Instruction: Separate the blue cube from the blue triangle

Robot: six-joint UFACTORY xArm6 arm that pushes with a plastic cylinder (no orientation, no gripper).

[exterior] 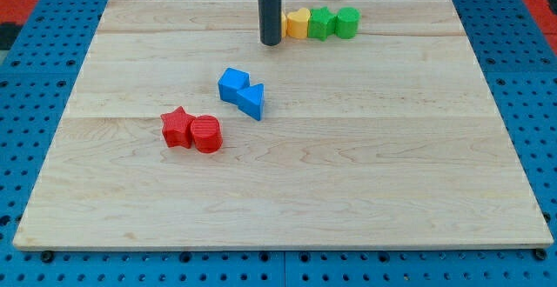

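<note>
Board (348, 191): one pale wooden top, lying on a blue pegboard (35, 104). It serves as the only holder in view and carries every block noted below.

My tip (271, 43): the rod comes down from the view's top and ends on the board near its top edge. It is a bare rod with nothing to open or close, and it holds nothing. The tip stands just left of the yellow heart (298, 23); contact between them cannot be judged. It is well apart from both blue blocks, which lie below it toward the view's bottom.

Task items: blue cube (232, 84) and blue triangle (252, 101) sit left of the board's middle. The triangle is at the cube's lower right and the two are touching, so they are not yet separated.

Top row: a yellow block mostly hidden behind the rod, a yellow heart, then a green block (321, 23), then a second green block (347, 22), running left to right in a tight line near the top edge. The green blocks are a star and a cylinder, in that order.

Lower left group: red star (177, 127) with a red cylinder (207, 135) against its right side. This pair is near the blue pair but apart from it
</note>
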